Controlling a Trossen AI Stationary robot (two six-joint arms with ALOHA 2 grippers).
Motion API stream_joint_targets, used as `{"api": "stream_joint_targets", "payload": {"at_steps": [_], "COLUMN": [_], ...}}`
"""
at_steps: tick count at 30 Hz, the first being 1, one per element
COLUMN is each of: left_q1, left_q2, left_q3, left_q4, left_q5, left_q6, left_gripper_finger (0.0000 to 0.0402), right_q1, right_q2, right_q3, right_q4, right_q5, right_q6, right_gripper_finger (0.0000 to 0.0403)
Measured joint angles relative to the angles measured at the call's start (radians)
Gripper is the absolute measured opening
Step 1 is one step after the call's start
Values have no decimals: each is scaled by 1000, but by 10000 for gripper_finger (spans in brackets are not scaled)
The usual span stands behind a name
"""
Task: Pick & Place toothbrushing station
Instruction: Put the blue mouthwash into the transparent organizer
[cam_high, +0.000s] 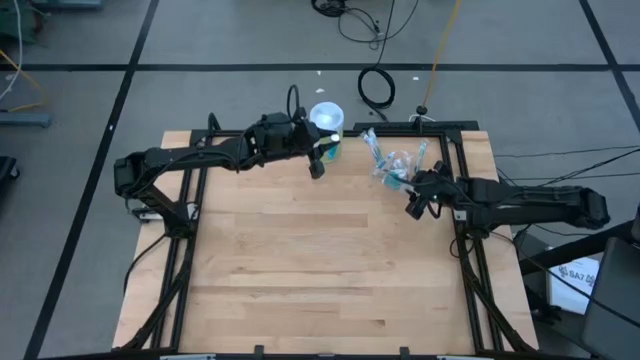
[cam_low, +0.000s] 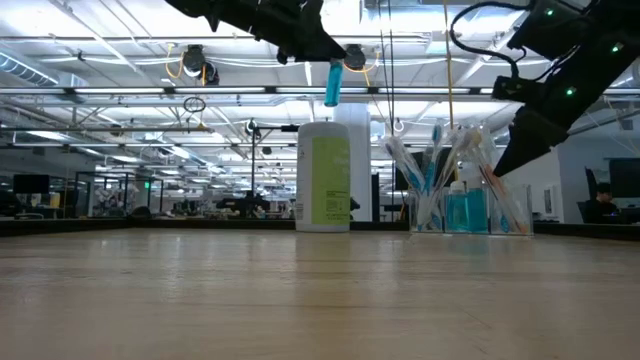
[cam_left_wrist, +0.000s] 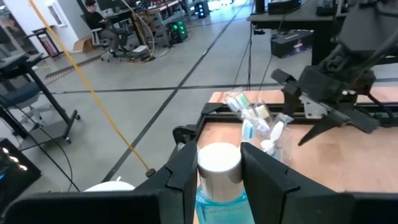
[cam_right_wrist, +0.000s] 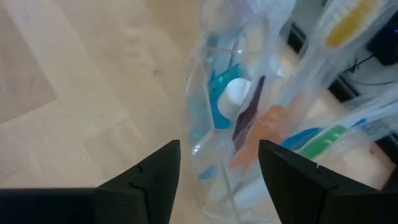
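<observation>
A clear plastic cup (cam_high: 395, 168) holding several toothbrushes and teal tubes stands on its base at the table's far right; it also shows in the low view (cam_low: 460, 205). My left gripper (cam_high: 318, 165) is up in the air to the cup's left, shut on a teal-blue tube with a white cap (cam_left_wrist: 219, 163). The tube also shows in the low view (cam_low: 332, 85). My right gripper (cam_high: 413, 205) is open just on the near side of the cup. In the right wrist view its fingers (cam_right_wrist: 155, 180) stand apart in front of the cup (cam_right_wrist: 239, 118) without touching it. My left gripper pinches the tube between its two fingers, one on each side of its white-capped end (cam_left_wrist: 217, 180). The tube hangs straight down across the fingers, the cap pointing up. It hangs lifted clear, high above the table (cam_low: 332, 90).
A white bottle with a green label (cam_high: 327, 122) stands upright at the far edge, just behind my left gripper; it also shows in the low view (cam_low: 323, 177). The near and middle parts of the wooden table (cam_high: 320, 270) lie bare. Black frame rails run along both sides.
</observation>
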Motion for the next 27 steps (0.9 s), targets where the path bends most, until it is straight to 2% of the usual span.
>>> {"api": "stream_joint_targets", "payload": {"at_steps": [5, 8, 14, 17, 21, 27], "left_q1": [1, 1, 1, 1, 1, 1], "left_q2": [0, 0, 0, 0, 0, 0], "left_q3": [0, 0, 0, 0, 0, 0], "left_q4": [1, 2, 8, 8, 1, -19], "left_q5": [-1, 0, 0, 0, 8, 16], "left_q6": [0, 0, 3, 1, -1, -3], "left_gripper_finger": [104, 104, 104, 104, 104, 104], "right_q1": [-54, -67, -72, -87, -96, -116], "right_q2": [57, 114, 254, 314, 385, 446], "right_q3": [48, 96, 261, 332, 323, 318], "right_q4": [-30, -85, -279, -384, -426, -398], "right_q5": [-97, -103, -107, -160, -161, -152], "right_q6": [36, 51, 103, 183, 172, 138], "right_gripper_finger": [204, 204, 204, 203, 203, 203]}}
